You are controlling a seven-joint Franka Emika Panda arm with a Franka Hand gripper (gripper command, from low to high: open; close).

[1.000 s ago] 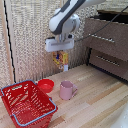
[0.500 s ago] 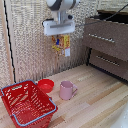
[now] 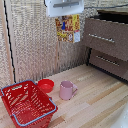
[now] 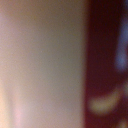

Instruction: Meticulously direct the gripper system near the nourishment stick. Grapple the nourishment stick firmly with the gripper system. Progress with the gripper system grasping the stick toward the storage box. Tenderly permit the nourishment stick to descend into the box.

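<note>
The gripper system (image 3: 65, 14) sits at the top edge of the exterior view, only its flat white block in frame. The nourishment stick (image 3: 68, 28) hangs directly beneath that block, high above the counter (image 3: 95, 97), its yellow, orange and red print and small white label facing the camera. The packet's upper edge meets the underside of the block; the fingers themselves are not distinguishable, but the packet hangs there with no other support, so they are taken as clamped on it.

The storage box (image 3: 27, 102) stands on the counter at the exterior view's lower left, upright, red mesh with a blue-grey rim handle. It is well apart from the packet, which hangs toward the exterior view's right of it and far above.

A small red bowl (image 3: 45, 85) rests just beside the box's far corner. A pink mug (image 3: 66, 90) stands near the bowl, handle toward the exterior view's right. A dark drawer unit (image 3: 106, 42) occupies the right side.

The wrist view is heavily blurred: a pale area beside a dark red band, nothing identifiable.
</note>
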